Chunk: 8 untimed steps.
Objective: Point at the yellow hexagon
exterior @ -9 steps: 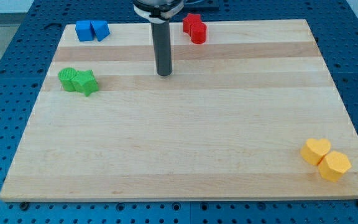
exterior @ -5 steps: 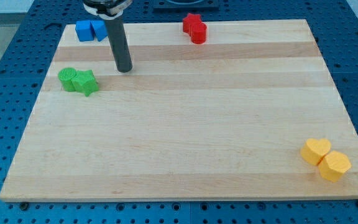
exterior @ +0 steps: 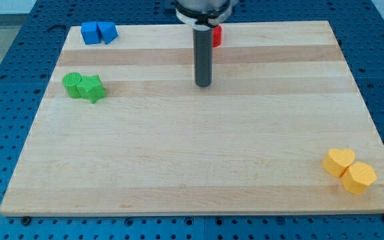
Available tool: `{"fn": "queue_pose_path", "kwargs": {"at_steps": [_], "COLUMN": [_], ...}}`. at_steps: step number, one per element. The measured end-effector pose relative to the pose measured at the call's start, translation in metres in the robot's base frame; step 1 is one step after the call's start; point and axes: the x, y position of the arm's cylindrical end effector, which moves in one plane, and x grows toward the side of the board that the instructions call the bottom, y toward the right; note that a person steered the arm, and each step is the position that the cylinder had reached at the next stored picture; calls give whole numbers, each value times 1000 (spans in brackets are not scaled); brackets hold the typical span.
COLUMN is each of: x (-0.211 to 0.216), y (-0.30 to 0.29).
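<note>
The yellow hexagon (exterior: 359, 178) lies at the view's bottom right of the wooden board (exterior: 192, 147), touching a yellow heart (exterior: 339, 161) on its upper left. My tip (exterior: 203, 85) rests on the board in the upper middle, far up and to the left of the yellow pair. The dark rod stands upright and partly hides the red blocks (exterior: 217, 36) behind it.
Two blue blocks (exterior: 99, 32) sit together at the view's top left. A green cylinder (exterior: 73, 85) and a green star (exterior: 93, 88) sit together at the left. The board lies on a blue perforated table (exterior: 5, 80).
My tip swung left toward the blue and green blocks, then came back right past its first spot to the upper middle. No block has moved.
</note>
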Motion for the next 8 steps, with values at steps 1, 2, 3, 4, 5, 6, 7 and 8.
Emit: {"fn": "queue_pose_path", "kwargs": {"at_steps": [1, 2, 3, 4, 5, 6, 7, 8], "x": [11, 25, 32, 33, 39, 40, 44, 50], "y": [29, 58, 81, 120, 146, 148, 167, 184]}}
